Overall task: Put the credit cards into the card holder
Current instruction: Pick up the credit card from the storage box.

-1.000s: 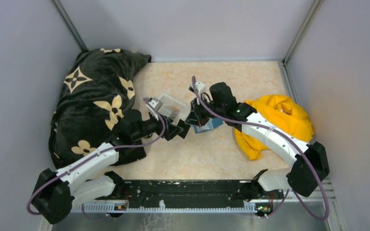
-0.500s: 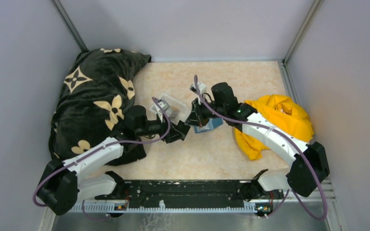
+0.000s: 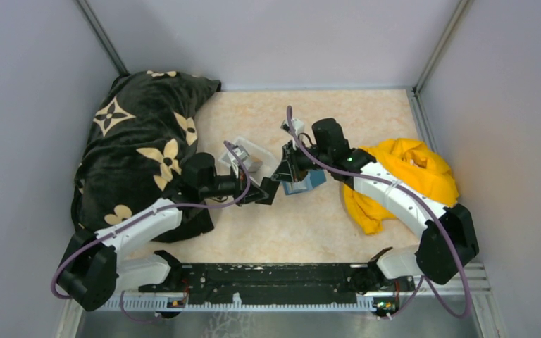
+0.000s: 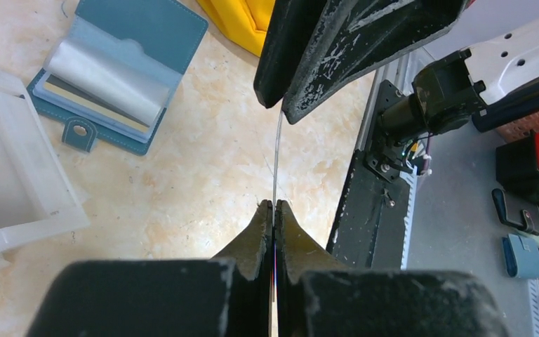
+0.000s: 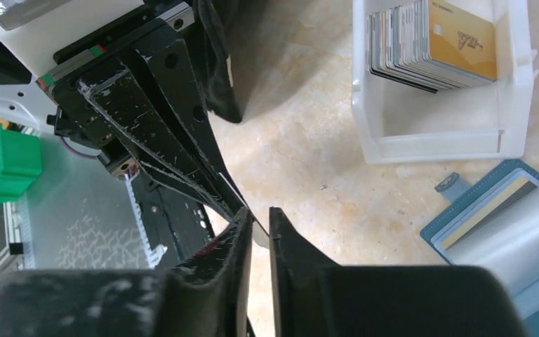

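Note:
My left gripper (image 4: 274,206) is shut on the edge of a thin credit card (image 4: 278,154), seen edge-on. The card's other end runs between the fingers of my right gripper (image 5: 260,214), whose jaws stand slightly apart around it. The two grippers meet tip to tip at mid-table, the left gripper (image 3: 266,191) just left of the right gripper (image 3: 282,174). The teal card holder (image 4: 116,67) lies open on the table, clear sleeves up, with a tan card in one sleeve. Card holder (image 3: 304,183) sits right under the right gripper. More credit cards (image 5: 431,42) stand stacked in a tray.
The clear-white plastic tray (image 5: 435,137) sits just left of the card holder; tray (image 3: 252,156) is partly hidden by the left arm. A black patterned blanket (image 3: 141,141) fills the left side. A yellow cloth (image 3: 408,176) lies at the right under the right arm. Grey walls surround the table.
My left gripper moved in toward the right one and closed on the card. The right gripper's jaws have parted a little around the card.

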Action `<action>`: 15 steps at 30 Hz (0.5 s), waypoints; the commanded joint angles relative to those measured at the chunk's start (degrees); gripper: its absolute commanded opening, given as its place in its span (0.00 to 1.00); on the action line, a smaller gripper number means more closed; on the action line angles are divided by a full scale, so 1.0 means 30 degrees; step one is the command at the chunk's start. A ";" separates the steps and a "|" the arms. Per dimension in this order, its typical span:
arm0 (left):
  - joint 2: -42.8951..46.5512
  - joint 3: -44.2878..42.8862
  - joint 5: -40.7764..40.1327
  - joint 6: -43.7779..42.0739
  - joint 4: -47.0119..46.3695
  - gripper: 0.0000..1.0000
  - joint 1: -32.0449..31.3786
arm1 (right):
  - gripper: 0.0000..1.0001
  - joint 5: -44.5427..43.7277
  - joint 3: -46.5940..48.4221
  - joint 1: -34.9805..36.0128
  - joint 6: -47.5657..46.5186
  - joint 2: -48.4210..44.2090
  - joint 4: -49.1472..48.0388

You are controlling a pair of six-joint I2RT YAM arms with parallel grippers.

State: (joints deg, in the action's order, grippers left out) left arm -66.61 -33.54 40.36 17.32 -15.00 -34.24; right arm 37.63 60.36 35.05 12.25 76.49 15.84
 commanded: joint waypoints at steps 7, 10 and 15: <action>0.0018 0.0690 -0.4759 0.2011 -0.1666 0.00 0.0112 | 0.43 -0.3865 -0.1298 -0.0347 0.0523 -0.1582 -0.2067; -0.0519 0.0834 -0.6207 0.3173 -0.2071 0.00 -0.0041 | 0.44 -0.6889 -0.2000 -0.0345 0.0899 -0.2234 -0.2388; -0.1618 0.0510 -0.8244 0.4208 -0.2352 0.00 -0.0911 | 0.44 -1.0970 -0.2828 -0.0323 0.1116 -0.1916 -0.1805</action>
State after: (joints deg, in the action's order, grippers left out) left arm -69.32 -31.77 22.72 26.06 -19.38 -35.07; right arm 17.52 52.73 34.30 14.39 71.35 12.12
